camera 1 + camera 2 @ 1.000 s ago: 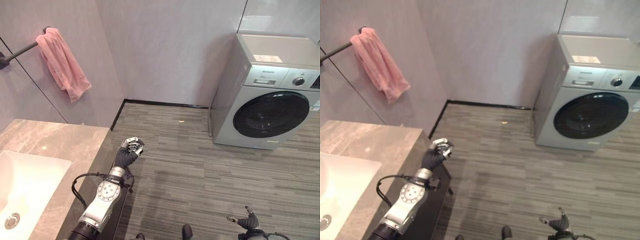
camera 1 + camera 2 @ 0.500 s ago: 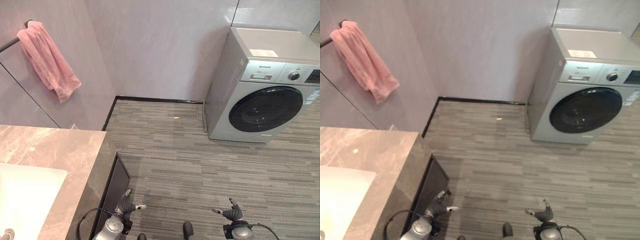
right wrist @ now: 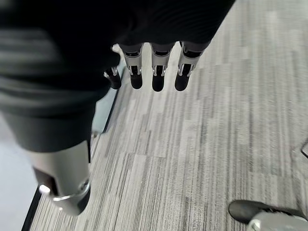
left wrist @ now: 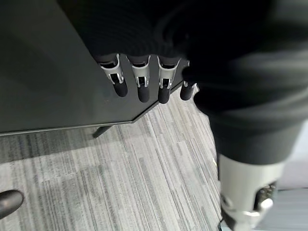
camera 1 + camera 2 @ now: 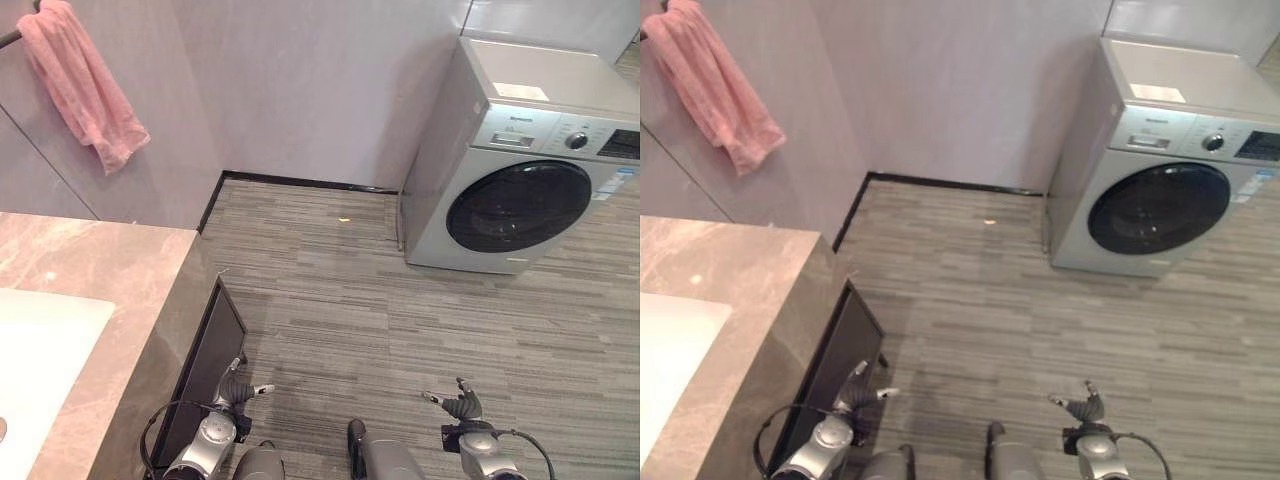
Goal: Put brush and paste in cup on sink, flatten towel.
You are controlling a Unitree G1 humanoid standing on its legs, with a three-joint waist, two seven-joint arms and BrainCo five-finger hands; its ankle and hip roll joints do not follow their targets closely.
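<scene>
Hands (image 5: pixel 240 390) (image 5: pixel 462 404) low; floor (image 5: pixel 400 310) beside counter edge (image 5: pixel 185 290)

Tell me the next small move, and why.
Probably turn left toward the counter and raise the left hand. Both hands hang open and empty over the floor, the right hand too, while the pink towel hangs bunched on its rail, not flattened.

Silver dark-tipped fingers (image 4: pixel 141 86), ribbed black covers
</scene>
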